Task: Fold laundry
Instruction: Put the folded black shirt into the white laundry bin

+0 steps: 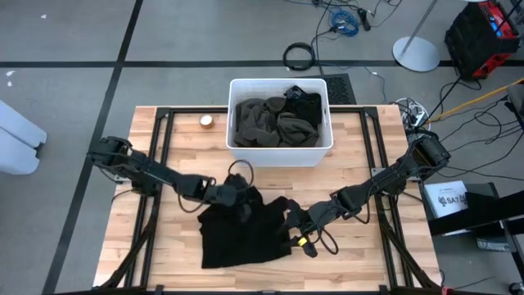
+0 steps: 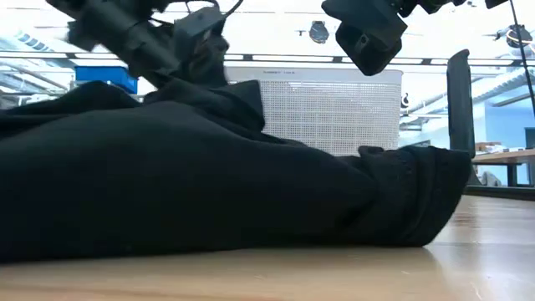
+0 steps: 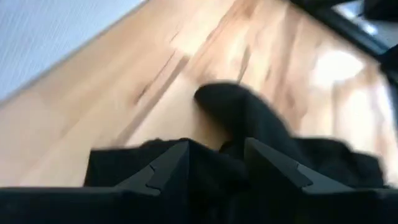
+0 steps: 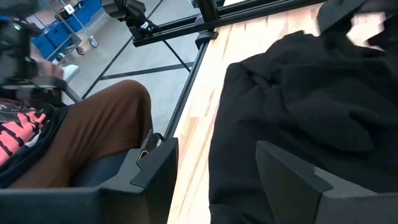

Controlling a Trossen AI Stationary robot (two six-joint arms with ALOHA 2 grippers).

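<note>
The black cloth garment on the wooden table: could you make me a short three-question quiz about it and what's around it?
1. True or false: the black cloth garment lies inside the white rectangular plastic bin.
2. Which tool is at the garment's bin-side edge: A) left tool B) right tool?
3. Fill in: the bin holds a dark olive-grey ____.

Key: 1. False, it lies spread on the wooden table. 2. A; the right tool is at the garment's right edge. 3. Garment, with some black cloth beside it.
</note>
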